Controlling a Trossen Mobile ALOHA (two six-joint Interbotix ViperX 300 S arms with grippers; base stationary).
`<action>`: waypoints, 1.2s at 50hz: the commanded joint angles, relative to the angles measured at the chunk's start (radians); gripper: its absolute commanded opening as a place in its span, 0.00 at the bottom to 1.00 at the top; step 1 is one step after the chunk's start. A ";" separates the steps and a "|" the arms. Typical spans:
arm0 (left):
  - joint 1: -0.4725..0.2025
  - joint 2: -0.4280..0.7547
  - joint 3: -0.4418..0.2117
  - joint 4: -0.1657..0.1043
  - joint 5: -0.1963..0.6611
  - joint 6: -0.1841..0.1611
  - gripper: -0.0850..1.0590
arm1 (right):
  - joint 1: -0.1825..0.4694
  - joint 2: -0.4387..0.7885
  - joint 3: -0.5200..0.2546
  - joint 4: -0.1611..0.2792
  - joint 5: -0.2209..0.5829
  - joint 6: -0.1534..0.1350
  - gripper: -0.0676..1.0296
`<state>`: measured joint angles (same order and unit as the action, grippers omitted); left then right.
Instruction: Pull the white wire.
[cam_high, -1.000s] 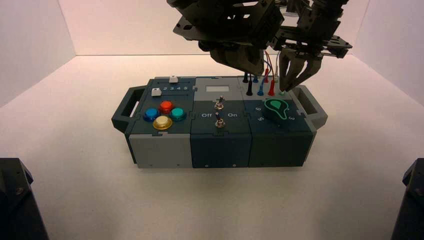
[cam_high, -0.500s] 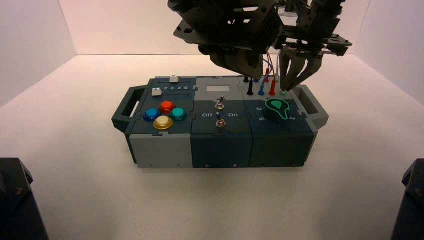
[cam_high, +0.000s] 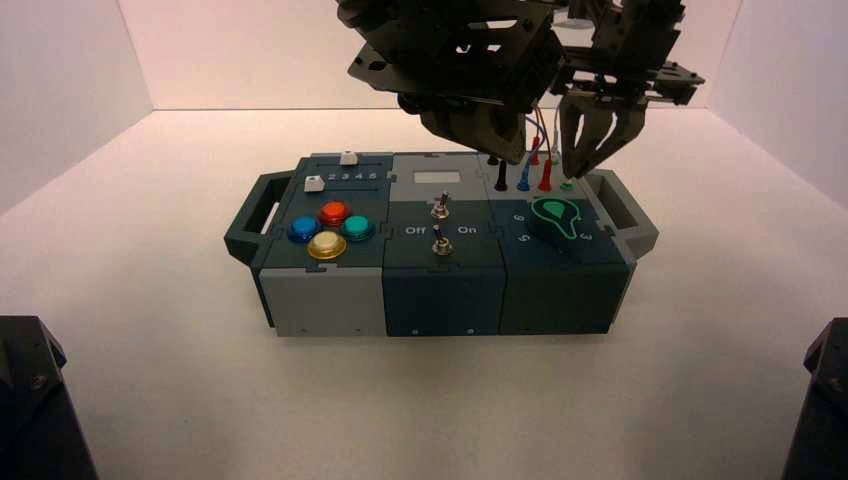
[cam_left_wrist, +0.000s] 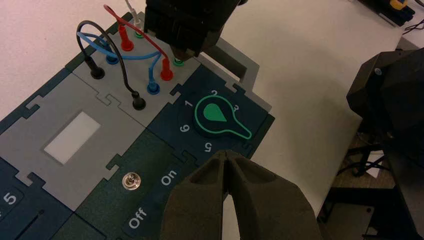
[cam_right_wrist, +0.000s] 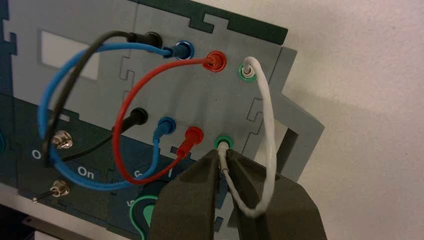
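white on the looped wire (cam_right_wrist: 270, 140), with green rings (cam_right_wrist: 240, 74) at both ends. red, blue and black on the other wires (cam_right_wrist: 118, 120). dark on the knob (cam_high: 553, 218), with a green outline and teardrop. red, blue, yellow and teal across the buttons (cam_high: 326, 243). white on the slider caps (cam_high: 348, 158).

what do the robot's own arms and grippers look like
Both arms are dark, near-black hardware with angular plates, some pierced by slots. The left gripper and right gripper each have two broad, matte grey-brown fingers tapering to narrow tips. I can make out no lettering on them.
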<state>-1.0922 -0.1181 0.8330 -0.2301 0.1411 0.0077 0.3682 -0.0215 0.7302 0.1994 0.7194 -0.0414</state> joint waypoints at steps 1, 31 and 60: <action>0.000 -0.011 -0.025 0.002 -0.009 0.002 0.05 | 0.000 -0.055 -0.060 -0.006 0.006 0.002 0.04; 0.026 -0.011 -0.029 0.008 -0.014 0.003 0.05 | -0.002 -0.118 0.000 -0.041 0.097 -0.006 0.04; 0.063 0.011 -0.086 0.009 -0.014 0.014 0.05 | 0.011 -0.167 0.023 -0.048 0.156 -0.012 0.32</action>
<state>-1.0339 -0.0997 0.7793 -0.2224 0.1350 0.0184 0.3758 -0.1672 0.7839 0.1534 0.8744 -0.0445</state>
